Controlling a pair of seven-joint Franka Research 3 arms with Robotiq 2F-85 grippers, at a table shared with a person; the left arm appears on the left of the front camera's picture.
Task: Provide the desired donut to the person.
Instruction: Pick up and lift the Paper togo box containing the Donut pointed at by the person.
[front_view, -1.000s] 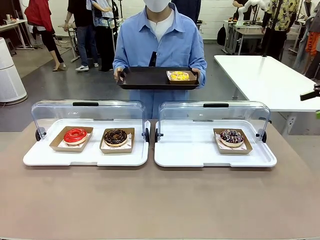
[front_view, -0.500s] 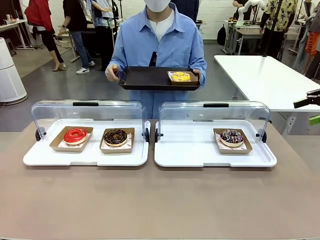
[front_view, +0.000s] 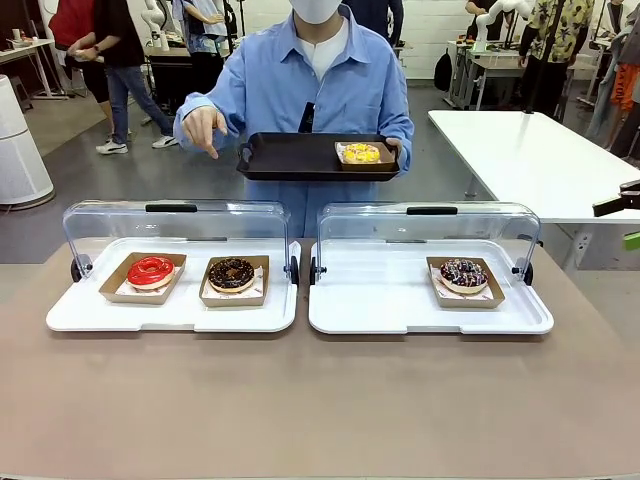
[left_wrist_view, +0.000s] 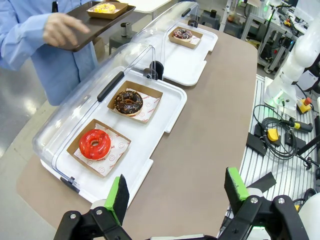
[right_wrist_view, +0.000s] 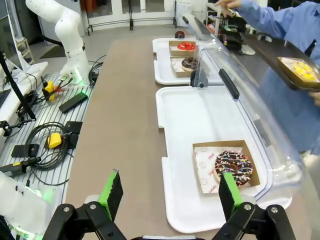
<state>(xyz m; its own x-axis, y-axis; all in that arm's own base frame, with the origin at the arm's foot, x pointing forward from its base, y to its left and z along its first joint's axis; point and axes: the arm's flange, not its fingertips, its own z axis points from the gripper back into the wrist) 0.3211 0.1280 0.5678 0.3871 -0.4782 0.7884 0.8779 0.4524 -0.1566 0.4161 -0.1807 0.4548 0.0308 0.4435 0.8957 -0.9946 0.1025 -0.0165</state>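
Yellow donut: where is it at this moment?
In the front view, the yellow donut sits at the right end of the black tray, which the person holds beyond the far side of the table.

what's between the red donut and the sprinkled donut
The chocolate donut, then bare floor of the right white tray, as the front view shows.

No legible text, label, brand or number found. Paper liners (left_wrist_view: 151, 102) in the cardboard trays (left_wrist_view: 145, 89) carry small reddish printed marks — too small to read in either wrist view. Black clip (front_view: 306, 117) on the person (front_view: 345, 90) — no marking that can be made out.
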